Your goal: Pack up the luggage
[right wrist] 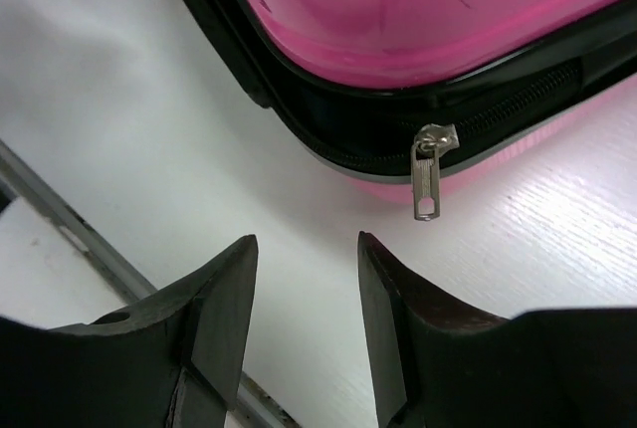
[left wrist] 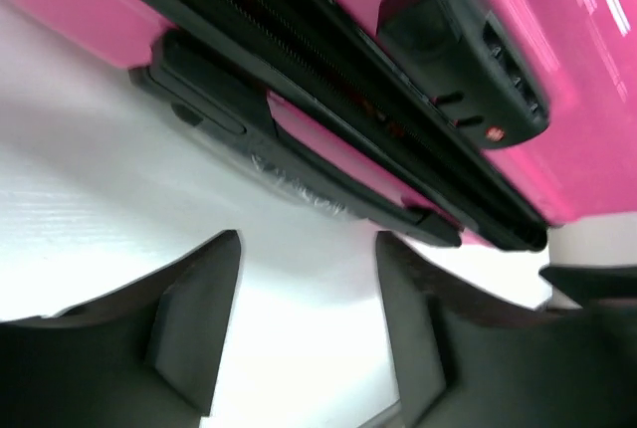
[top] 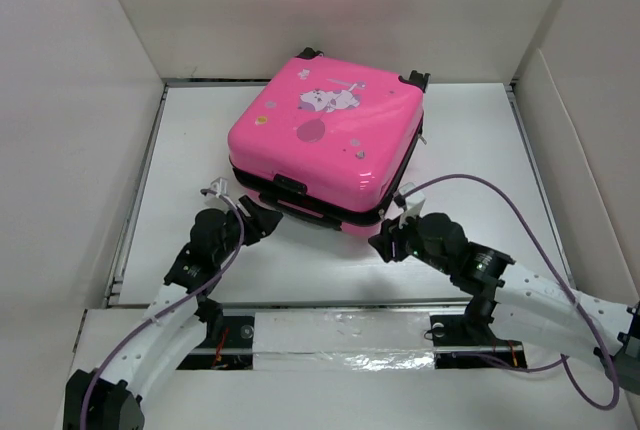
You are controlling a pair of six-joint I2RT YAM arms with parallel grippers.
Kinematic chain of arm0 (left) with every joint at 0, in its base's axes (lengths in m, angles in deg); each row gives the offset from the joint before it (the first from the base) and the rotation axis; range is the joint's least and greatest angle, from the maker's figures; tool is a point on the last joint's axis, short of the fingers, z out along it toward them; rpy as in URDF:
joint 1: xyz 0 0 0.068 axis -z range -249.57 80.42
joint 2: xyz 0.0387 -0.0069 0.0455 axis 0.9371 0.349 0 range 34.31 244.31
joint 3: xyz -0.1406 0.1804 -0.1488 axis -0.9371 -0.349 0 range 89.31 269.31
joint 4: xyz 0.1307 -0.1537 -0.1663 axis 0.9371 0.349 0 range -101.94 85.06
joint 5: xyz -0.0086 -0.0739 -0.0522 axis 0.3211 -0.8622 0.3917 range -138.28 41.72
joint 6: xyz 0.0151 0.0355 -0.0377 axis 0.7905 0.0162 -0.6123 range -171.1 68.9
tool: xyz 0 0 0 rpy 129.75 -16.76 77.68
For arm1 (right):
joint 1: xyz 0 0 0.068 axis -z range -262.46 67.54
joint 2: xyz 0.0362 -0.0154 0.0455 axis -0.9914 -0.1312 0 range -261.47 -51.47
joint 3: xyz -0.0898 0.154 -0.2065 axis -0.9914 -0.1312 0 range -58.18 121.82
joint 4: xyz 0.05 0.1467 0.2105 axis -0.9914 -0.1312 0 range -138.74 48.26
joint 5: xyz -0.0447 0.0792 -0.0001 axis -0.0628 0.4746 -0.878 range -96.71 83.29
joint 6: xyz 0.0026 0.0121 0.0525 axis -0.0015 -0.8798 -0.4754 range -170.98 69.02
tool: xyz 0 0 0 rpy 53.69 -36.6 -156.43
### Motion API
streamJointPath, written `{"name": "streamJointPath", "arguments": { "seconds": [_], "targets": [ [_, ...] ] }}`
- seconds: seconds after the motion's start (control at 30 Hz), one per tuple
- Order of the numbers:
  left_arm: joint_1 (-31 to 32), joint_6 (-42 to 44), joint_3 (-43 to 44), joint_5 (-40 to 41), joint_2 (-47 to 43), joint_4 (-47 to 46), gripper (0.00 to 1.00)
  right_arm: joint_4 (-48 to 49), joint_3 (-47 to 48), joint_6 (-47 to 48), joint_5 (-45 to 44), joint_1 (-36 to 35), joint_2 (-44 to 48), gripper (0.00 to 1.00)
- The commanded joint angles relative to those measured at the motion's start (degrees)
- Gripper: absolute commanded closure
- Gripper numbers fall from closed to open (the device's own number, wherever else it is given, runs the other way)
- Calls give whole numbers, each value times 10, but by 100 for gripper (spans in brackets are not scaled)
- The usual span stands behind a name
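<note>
The hot-pink luggage point(top: 325, 140) lies flat on the white table, lid down, cartoon print up, black zipper band round its side. My left gripper point(top: 262, 222) is open and empty at its near left edge; the left wrist view shows the pink shell point(left wrist: 557, 100) and black handle and lock just beyond my fingers point(left wrist: 204, 309). My right gripper point(top: 385, 242) is open and empty at the near right corner. In the right wrist view a silver zipper pull point(right wrist: 428, 174) hangs from the zipper at that corner, a little ahead of my right-hand fingertip point(right wrist: 378, 279).
White walls enclose the table point(top: 200, 140) on the left, back and right. A metal rail point(top: 330, 305) runs along the near edge by the arm bases. A purple cable point(top: 500, 195) loops over the table to the right of the suitcase.
</note>
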Motion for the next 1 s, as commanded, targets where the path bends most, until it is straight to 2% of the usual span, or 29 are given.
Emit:
{"name": "streamJointPath", "arguments": {
  "seconds": [0.0, 0.03, 0.1, 0.37, 0.6, 0.73, 0.83, 0.9, 0.97],
  "targets": [
    [3, 29, 2, -53, 20, -41, 45, -10, 40, 3, -104, -19, -14, 49],
    [3, 29, 0, -59, 27, -48, 40, -8, 40, 1, -108, -19, -16, 49],
    [3, 26, -7, -79, 36, -77, 40, 5, 37, 1, -124, -19, -14, 49],
    [3, 10, -12, -103, 91, -154, 46, -12, 55, 7, -158, -10, -37, 49],
    [3, 1, -14, -106, 124, -195, 50, 43, 68, 46, -60, 55, -91, 50],
    [3, 0, -16, -109, 146, -215, 51, 39, 74, 49, -33, 60, -111, 52],
    [33, 0, -16, -95, 169, -230, 51, 56, 65, 49, -8, 65, -112, 58],
    [87, 0, -11, -47, 180, -233, 51, 68, 52, 53, 5, 70, -110, 64],
    [112, -1, 3, -19, 195, -230, 51, 86, 49, 61, 25, 70, -106, 67]
  ]
}}
